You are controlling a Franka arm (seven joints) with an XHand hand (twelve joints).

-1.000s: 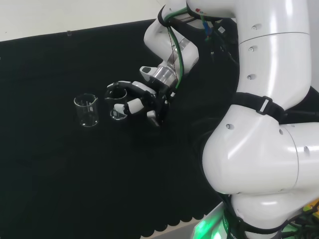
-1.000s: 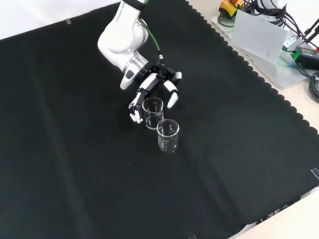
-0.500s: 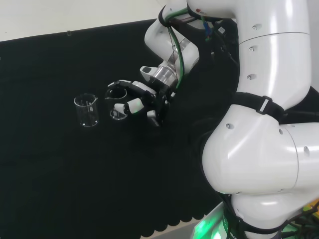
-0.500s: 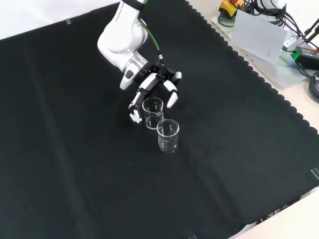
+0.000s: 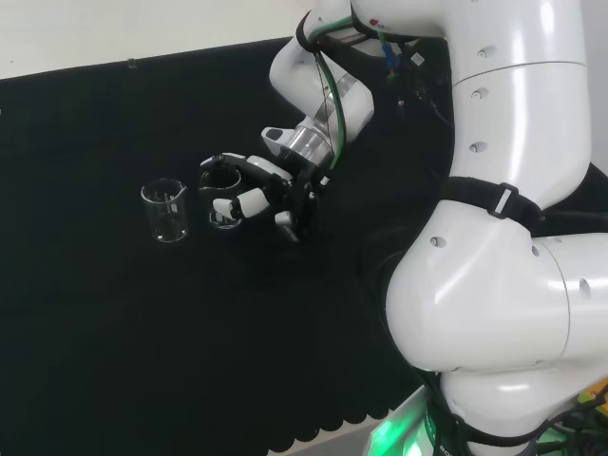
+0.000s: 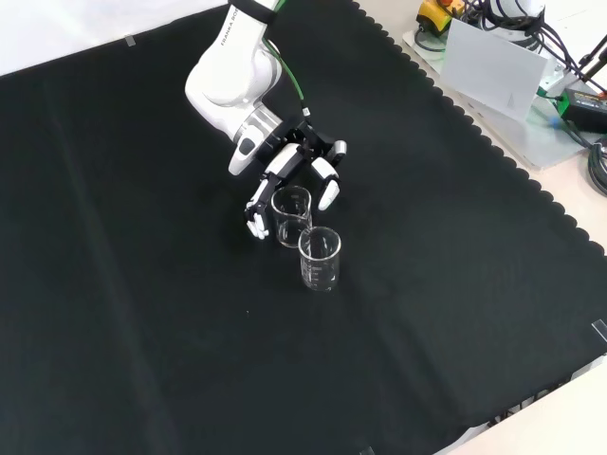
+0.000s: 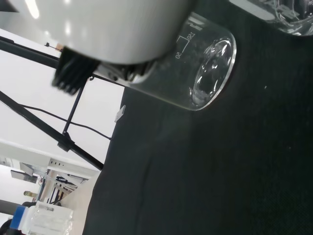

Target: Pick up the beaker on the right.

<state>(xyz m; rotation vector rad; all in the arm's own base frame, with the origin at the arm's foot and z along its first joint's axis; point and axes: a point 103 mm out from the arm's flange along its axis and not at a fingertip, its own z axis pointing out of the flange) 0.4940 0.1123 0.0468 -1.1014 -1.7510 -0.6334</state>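
Two clear glass beakers stand upright on the black cloth. In the head view, one beaker [image 5: 163, 211] stands alone at the left. The other beaker [image 5: 225, 195] is to its right, inside my hand [image 5: 269, 190]. My fingers [image 5: 231, 203] reach round its near and far sides, and the thumb stays off the glass. In the front view, the hand [image 6: 289, 156] comes from above onto the farther beaker [image 6: 291, 216], with the nearer beaker [image 6: 320, 258] just below it. In the wrist view, the cupped beaker [image 7: 205, 73] lies close under the palm [image 7: 107, 24], still on the cloth.
In the front view, a white sheet [image 6: 493, 66], cables and devices lie beyond the cloth's right edge. The arm's white links [image 5: 513, 237] stand at the right of the head view. Black cloth [image 6: 142, 313] spreads wide around the beakers.
The hand has slid a little leftward in the head view, closer round the right beaker. Neither beaker has moved.
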